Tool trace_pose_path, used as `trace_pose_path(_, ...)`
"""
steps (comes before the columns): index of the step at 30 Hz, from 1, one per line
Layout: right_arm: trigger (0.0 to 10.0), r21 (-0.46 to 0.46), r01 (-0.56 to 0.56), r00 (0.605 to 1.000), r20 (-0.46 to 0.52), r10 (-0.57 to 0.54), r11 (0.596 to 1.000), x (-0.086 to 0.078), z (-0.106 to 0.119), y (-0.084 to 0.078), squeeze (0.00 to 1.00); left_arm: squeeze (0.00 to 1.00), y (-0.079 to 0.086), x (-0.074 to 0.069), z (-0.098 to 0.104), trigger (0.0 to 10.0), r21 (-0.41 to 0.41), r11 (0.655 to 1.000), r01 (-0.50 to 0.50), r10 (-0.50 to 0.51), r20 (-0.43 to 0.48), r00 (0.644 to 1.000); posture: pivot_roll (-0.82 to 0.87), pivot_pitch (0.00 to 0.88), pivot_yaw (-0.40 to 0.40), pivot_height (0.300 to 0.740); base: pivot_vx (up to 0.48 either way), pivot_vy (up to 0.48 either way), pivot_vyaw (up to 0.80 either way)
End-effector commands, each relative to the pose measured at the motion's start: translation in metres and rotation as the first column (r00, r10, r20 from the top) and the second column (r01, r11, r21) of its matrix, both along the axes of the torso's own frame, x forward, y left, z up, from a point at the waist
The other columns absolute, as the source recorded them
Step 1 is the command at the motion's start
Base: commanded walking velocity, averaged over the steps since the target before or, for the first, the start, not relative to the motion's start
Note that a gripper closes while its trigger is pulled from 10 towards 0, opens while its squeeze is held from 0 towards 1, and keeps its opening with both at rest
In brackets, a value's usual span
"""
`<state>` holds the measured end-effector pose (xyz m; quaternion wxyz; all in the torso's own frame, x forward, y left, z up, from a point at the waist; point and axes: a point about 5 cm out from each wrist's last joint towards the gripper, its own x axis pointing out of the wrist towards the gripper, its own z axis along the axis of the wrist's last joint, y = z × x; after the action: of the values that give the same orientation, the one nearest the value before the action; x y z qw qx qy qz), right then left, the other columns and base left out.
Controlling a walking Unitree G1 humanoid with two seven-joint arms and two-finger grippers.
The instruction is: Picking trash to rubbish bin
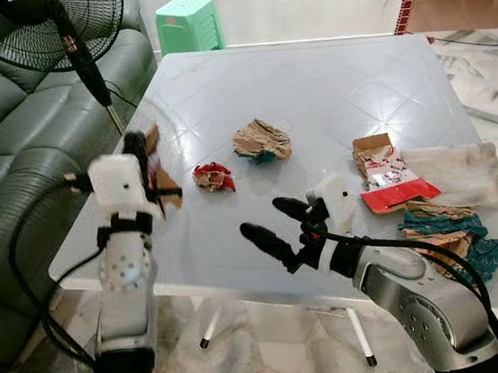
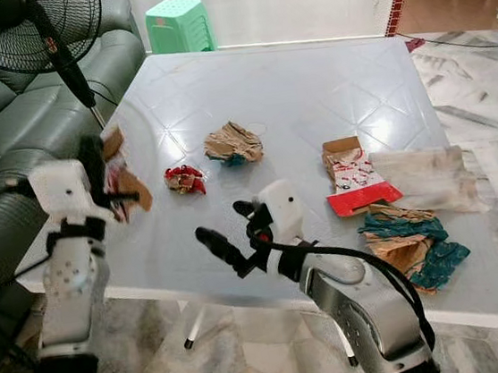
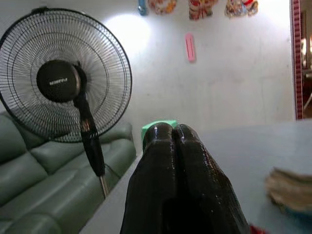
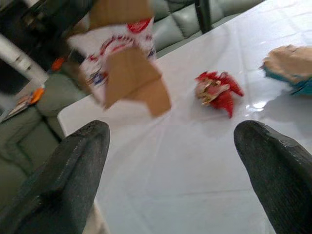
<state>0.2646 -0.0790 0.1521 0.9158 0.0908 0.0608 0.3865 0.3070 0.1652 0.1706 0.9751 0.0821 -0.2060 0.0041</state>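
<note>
We see a torn brown-and-white cardboard scrap (image 4: 124, 63) clamped between the left gripper's (image 1: 142, 158) closed jaws, raised off the table's edge.

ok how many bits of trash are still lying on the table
5 that I can make out: a red wrapper near the left side, a crumpled brown paper mid-table, a torn red-and-white box to the right, a pale see-through sheet beside it, and a teal-brown bag at the right edge. Overlaps may hide more.
</note>
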Motion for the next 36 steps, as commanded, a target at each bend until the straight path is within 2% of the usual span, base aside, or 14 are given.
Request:
trace_pose_path(1,10.0,-0.001,0.032,0.999,0.023,-0.032,0.999,0.003,0.002,-0.001,0.00,0.00,-0.004,-0.005,0.015,0.0,0.046,0.999,-0.010,0.007,0.064,0.998,-0.03,0.050,0.031,0.740,0.000,0.000,0.00)
trace_pose_path(4,10.0,-0.001,0.057,0.998,0.031,-0.057,0.998,0.005,0.002,-0.002,0.00,0.00,-0.006,-0.010,0.015,0.0,0.079,0.997,-0.014,0.008,0.073,0.997,-0.02,0.049,0.029,0.740,0.000,0.000,0.00)
trace_pose_path(5,10.0,0.000,0.112,0.993,0.049,-0.111,0.994,0.011,0.002,-0.003,0.00,0.00,-0.009,-0.019,0.012,0.0,0.142,0.990,-0.014,0.001,0.089,0.996,0.00,0.048,0.024,0.740,0.000,0.000,0.00)
trace_pose_path(9,10.0,-0.006,0.173,0.981,0.089,-0.172,0.985,0.023,0.005,-0.004,0.00,0.00,-0.010,-0.036,0.001,0.0,0.221,0.975,-0.037,0.020,0.081,0.997,0.01,0.052,0.020,0.740,0.000,0.000,0.00)
trace_pose_path(12,10.0,-0.013,0.206,0.974,0.103,-0.204,0.978,0.027,0.005,-0.007,0.00,0.00,-0.010,-0.041,-0.001,0.0,0.264,0.963,-0.053,0.032,0.080,0.996,0.01,0.055,0.017,0.740,0.000,0.000,0.00)
trace_pose_path(16,10.0,-0.065,0.322,0.940,0.143,-0.310,0.945,0.035,0.001,-0.022,0.00,0.00,-0.007,-0.049,-0.014,0.0,0.350,0.936,-0.034,0.029,0.020,0.999,0.02,0.066,0.008,0.740,0.000,0.000,0.00)
trace_pose_path(22,10.0,-0.134,0.419,0.896,0.217,-0.386,0.898,0.040,-0.001,-0.037,0.00,0.00,-0.005,-0.052,-0.022,0.0,0.362,0.932,-0.012,0.029,-0.041,0.999,0.02,0.077,0.001,0.740,0.000,0.000,0.00)
trace_pose_path(24,10.0,-0.179,0.482,0.864,0.261,-0.431,0.858,0.043,-0.003,-0.046,0.00,0.00,-0.014,-0.052,-0.029,0.0,0.335,0.941,0.051,-0.022,-0.091,0.996,0.01,0.084,-0.002,0.740,0.000,0.000,0.00)
trace_pose_path(27,10.0,-0.191,0.507,0.850,0.269,-0.452,0.840,0.044,-0.004,-0.051,0.00,0.00,-0.019,-0.052,-0.031,0.0,0.324,0.943,0.074,-0.042,-0.105,0.994,0.01,0.086,-0.003,0.740,0.000,0.000,0.00)
trace_pose_path(29,10.0,-0.242,0.550,0.827,0.287,-0.483,0.799,0.047,-0.008,-0.060,0.00,0.00,-0.027,-0.052,-0.033,0.0,0.310,0.945,0.100,-0.065,-0.122,0.990,0.00,0.090,-0.006,0.740,0.000,0.000,0.00)
trace_pose_path(36,10.0,-0.361,0.584,0.812,0.274,-0.516,0.727,0.052,-0.027,-0.078,0.00,0.00,-0.034,-0.049,-0.036,0.0,0.290,0.947,0.137,-0.096,-0.153,0.984,-0.02,0.090,-0.008,0.740,0.000,0.000,0.00)
